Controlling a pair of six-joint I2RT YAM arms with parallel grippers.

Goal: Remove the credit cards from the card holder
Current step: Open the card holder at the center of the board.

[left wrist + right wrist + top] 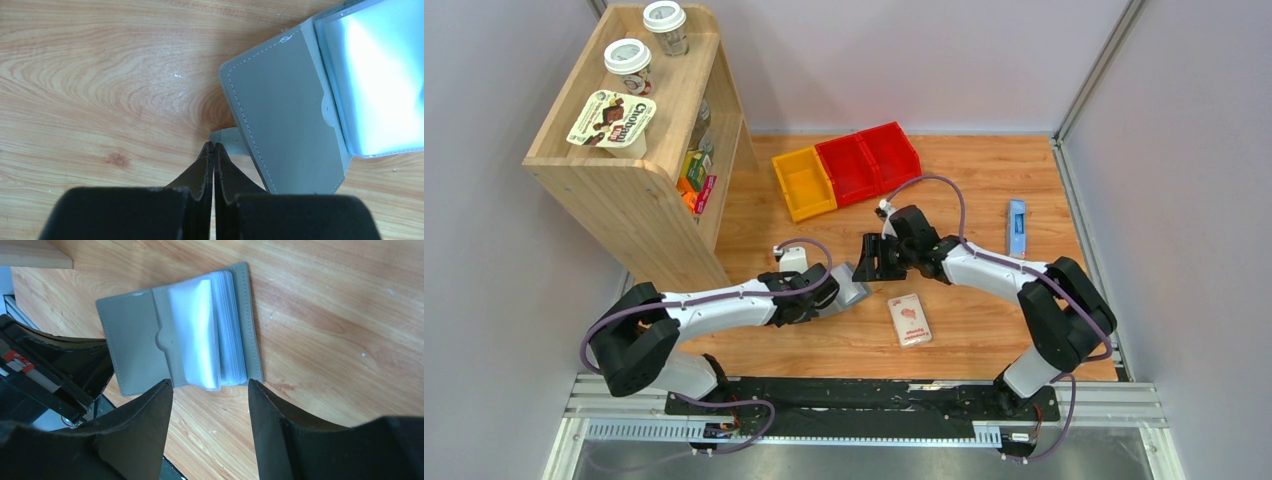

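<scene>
One card holder (135, 340) lies open on the table (984, 180), closer to its near edge, clear sleeves (200, 330) up, opened length diagonal to that edge. Left gripper (214, 146): jaws pressed together at the snap tab (227, 136); pinch unconfirmed. Right gripper (210, 383): jaws spread, empty, above the sleeves' end.

Shelf (639, 190), yellow bin (804, 183), red bins (869, 160), packet (909, 320)

1. The white-and-black left arm (724, 300) reaches low and forward toward the centre, and the black two-finger left gripper (213, 146) has its fingers pressed tight together.
2. The white-and-black right arm (994, 268) stretches leftward. The black right gripper (210, 384) tilts down, jaws parted, nothing between them.
</scene>
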